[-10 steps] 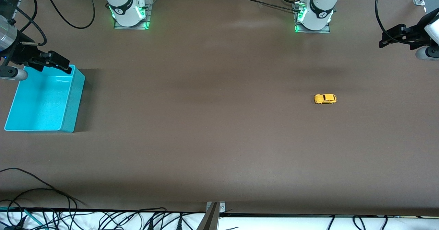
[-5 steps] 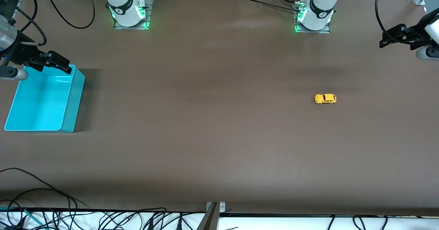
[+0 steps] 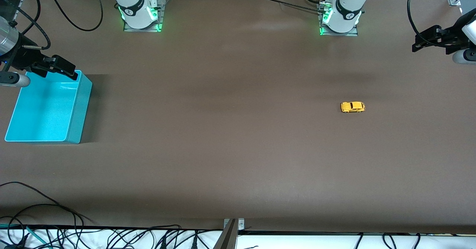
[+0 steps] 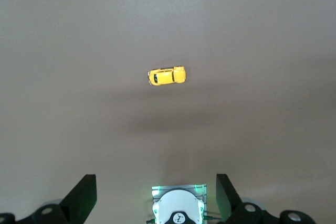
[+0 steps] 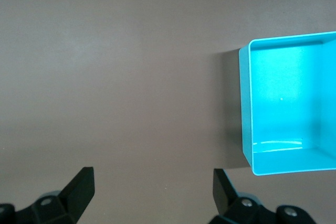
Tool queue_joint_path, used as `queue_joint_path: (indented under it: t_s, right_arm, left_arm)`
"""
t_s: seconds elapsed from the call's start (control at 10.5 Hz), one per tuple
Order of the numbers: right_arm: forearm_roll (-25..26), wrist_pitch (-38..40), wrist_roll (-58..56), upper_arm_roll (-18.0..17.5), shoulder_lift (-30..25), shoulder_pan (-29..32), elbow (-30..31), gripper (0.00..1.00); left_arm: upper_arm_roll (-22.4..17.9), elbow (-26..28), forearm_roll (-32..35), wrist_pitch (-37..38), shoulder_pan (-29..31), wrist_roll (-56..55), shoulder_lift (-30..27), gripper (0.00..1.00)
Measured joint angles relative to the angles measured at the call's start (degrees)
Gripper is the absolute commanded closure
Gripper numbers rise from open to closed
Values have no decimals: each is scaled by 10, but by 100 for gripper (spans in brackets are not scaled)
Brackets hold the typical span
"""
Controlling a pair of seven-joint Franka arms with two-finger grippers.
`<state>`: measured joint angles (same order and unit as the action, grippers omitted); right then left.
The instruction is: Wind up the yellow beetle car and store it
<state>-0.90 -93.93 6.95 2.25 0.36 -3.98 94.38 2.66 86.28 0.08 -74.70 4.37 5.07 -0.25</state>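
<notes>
The yellow beetle car (image 3: 353, 107) stands alone on the brown table toward the left arm's end, its wheels on the surface; the left wrist view shows it (image 4: 166, 75) well ahead of the fingers. My left gripper (image 3: 427, 41) hangs high near that end of the table, open (image 4: 155, 179) and holding nothing. The turquoise bin (image 3: 80, 104) sits at the right arm's end with nothing in it (image 5: 283, 98). My right gripper (image 3: 61, 67) hovers up by the bin's edge, open (image 5: 152, 174), with only bare table between its fingers.
The right arm's base (image 3: 141, 11) and the left arm's base (image 3: 340, 15) stand along the edge farthest from the front camera. Loose cables (image 3: 55, 234) lie past the edge nearest that camera. Wide brown tabletop (image 3: 223, 111) separates car and bin.
</notes>
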Motion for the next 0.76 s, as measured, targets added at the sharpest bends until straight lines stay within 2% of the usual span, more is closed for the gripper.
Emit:
queue_joint_path:
  t_s: [0.48, 0.76]
  right_arm:
    - [0, 0, 0, 0, 0, 0, 0, 0]
    - [0, 0, 0, 0, 0, 0, 0, 0]
  left_arm:
    - [-3, 16, 0, -39, 10, 0, 0, 0]
    - [-4, 93, 0, -105, 25, 0, 2, 0]
